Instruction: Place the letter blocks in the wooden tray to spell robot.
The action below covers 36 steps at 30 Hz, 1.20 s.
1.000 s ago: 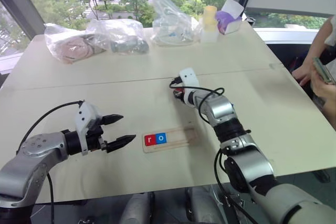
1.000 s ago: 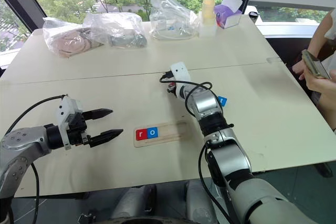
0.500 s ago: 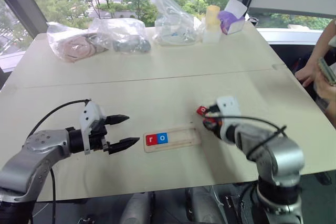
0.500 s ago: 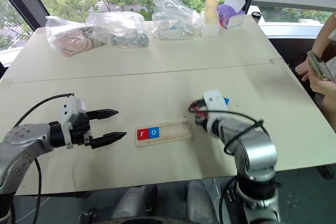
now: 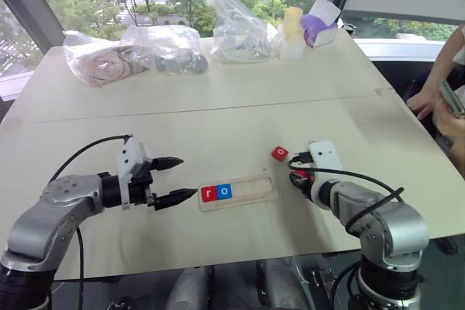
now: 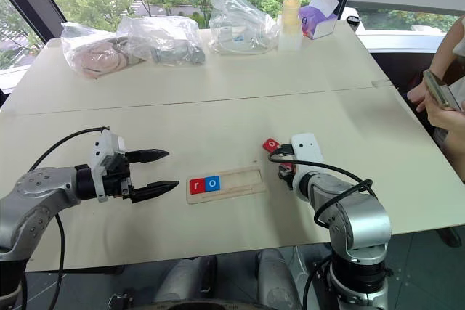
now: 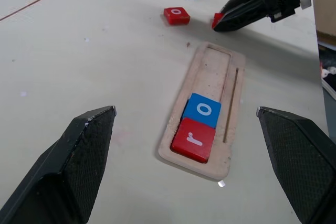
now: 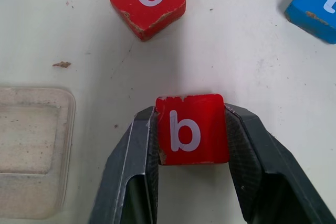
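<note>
The right end effector (image 8: 191,129) has pulled back from mid-surface to just past the wooden tray (image 5: 238,192), pinching the red b block (image 8: 192,128) between its fingers. The red o block (image 8: 148,4) and blue t block (image 8: 315,8) lie nearby. The left end effector (image 5: 174,178) hangs spread beside the tray, which holds r (image 7: 193,139) and o (image 7: 202,110).
</note>
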Each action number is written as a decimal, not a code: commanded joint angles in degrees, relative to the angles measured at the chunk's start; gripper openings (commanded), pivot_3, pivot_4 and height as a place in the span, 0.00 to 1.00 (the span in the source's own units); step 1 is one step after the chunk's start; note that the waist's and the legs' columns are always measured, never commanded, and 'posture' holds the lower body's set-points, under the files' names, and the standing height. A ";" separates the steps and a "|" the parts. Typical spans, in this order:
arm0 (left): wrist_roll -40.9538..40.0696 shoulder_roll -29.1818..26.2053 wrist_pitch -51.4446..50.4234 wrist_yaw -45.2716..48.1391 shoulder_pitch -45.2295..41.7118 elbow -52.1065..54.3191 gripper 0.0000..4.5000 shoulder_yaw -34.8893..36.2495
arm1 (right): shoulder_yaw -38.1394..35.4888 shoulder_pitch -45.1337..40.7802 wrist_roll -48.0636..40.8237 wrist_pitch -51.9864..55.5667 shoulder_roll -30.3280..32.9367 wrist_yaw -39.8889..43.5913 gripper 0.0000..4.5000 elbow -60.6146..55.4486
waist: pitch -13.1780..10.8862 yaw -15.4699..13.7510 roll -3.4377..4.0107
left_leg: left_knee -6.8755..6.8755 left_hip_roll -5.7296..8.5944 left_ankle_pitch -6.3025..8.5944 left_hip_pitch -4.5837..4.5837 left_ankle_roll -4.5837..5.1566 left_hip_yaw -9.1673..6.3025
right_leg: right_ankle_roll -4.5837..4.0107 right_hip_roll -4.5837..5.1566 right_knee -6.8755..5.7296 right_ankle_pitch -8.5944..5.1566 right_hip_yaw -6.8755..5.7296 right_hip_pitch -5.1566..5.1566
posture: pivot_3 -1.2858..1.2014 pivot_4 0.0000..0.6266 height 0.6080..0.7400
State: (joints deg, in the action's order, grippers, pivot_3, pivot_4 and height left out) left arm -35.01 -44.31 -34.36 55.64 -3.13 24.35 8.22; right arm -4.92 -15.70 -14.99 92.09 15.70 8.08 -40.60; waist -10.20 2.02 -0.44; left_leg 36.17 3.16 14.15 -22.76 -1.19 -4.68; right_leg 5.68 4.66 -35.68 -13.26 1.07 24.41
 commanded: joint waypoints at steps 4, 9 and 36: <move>-0.23 -0.04 1.13 -0.09 -0.62 0.56 1.00 0.21 | 1.83 -7.53 -11.68 -6.34 21.17 20.36 0.93 5.04 | -0.09 -0.04 0.00 | 0.06 0.02 0.00 -0.02 0.01 0.02 | 0.00 0.02 0.18 0.02 -0.03 -0.12 | 0.52 0.24 1.00; -0.07 0.13 1.46 -0.30 -1.05 0.32 1.00 0.05 | 7.00 -6.19 -11.02 -33.36 36.67 42.55 0.93 13.76 | -0.24 -0.13 -0.19 | -0.04 -0.01 0.04 -0.04 0.08 0.01 | 0.17 -0.02 0.36 0.06 -0.14 -0.16 | 0.52 0.24 1.00; -1.75 -0.77 0.23 -1.40 1.32 4.12 1.00 2.04 | 19.77 -13.52 10.86 -94.88 32.82 69.16 0.25 57.59 | -0.47 -1.27 -0.35 | 0.09 0.00 0.03 0.55 0.01 0.02 | 0.01 0.03 0.43 0.08 -0.03 -0.87 | 0.52 0.24 1.00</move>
State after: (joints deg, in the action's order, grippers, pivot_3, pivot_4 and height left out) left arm -35.76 -44.53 -34.45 54.50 -1.53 27.15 8.66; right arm 15.46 -29.15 -4.85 -3.81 48.42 77.42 17.37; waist -10.67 0.75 -0.79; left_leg 36.27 3.16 14.18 -22.21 -1.18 -4.66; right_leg 5.69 4.69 -35.26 -13.17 1.04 23.53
